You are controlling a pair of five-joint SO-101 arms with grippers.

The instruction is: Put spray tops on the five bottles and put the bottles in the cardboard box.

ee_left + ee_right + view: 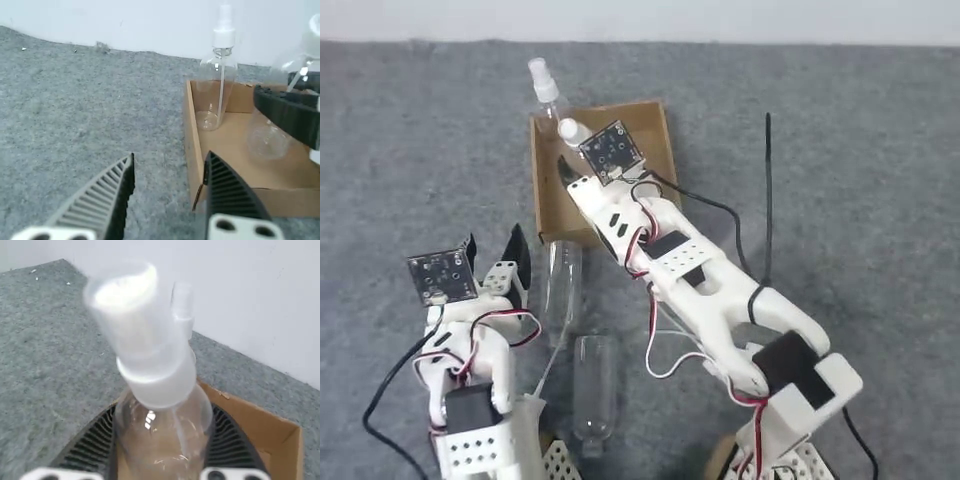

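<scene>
The cardboard box (650,130) sits at the far middle of the grey carpet. A clear bottle with a white spray top (542,85) (217,85) stands in its far left corner. My right gripper (575,165) (160,440) is shut on a second clear bottle with a spray top (570,130) (155,390) (277,125), held upright and low inside the box; I cannot tell whether it touches the floor of the box. My left gripper (505,260) (170,190) is open with nothing in it, just short of the box's near left corner (192,150).
Two more clear bottles lie on the carpet between the arms, one (560,285) just before the box, the other (595,390) nearer the arm bases. A black cable (767,200) runs along the right side. Open carpet stretches left of the box.
</scene>
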